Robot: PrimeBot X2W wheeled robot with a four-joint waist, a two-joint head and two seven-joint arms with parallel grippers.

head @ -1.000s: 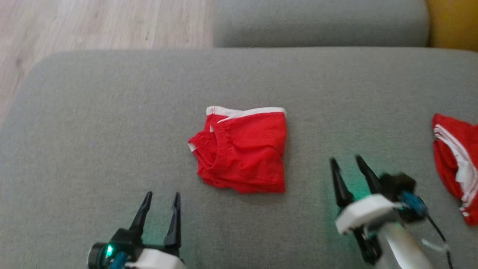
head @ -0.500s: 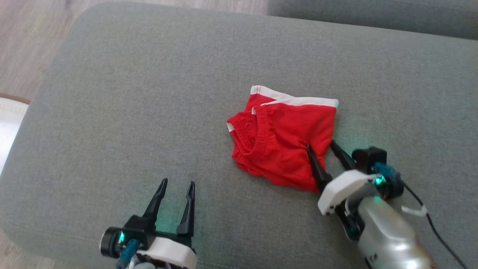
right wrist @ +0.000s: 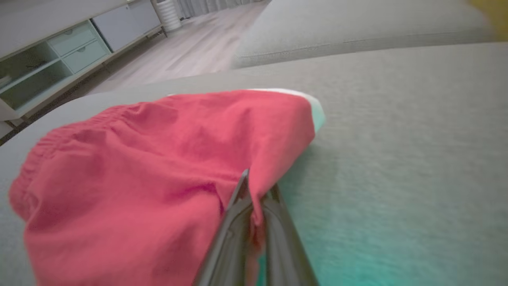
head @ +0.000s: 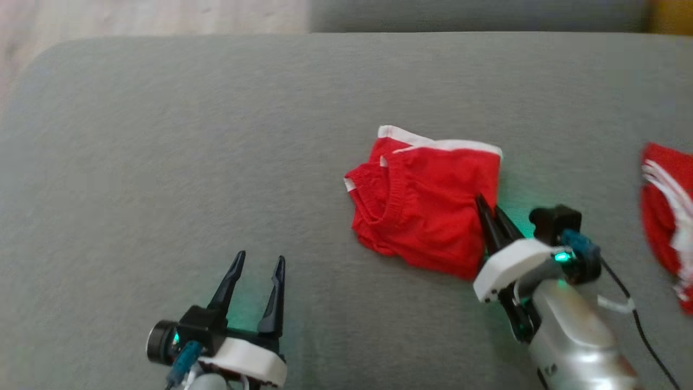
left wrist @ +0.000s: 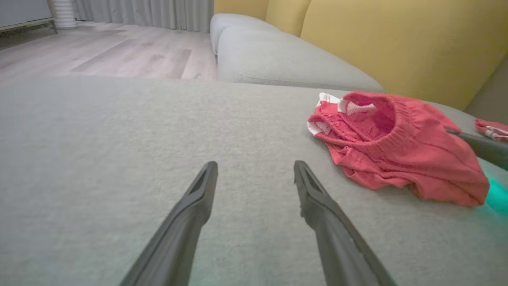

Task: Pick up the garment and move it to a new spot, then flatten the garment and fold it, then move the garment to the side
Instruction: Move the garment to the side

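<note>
Grasping the right edge of the red white-trimmed shorts on a grey fabric cushion with our right gripper, we hold our left gripper released.

A broad grey seat cushion spreads across the head view. At its right edge lies a red cloth with white stripes (crumpled, partly cut off). Beyond the cushion sits another grey cushion, with yellow back cushions to its right. Pale wood flooring runs beyond the cushion's far left side to grey curtains. A low cabinet with drawers stands past the floor.
</note>
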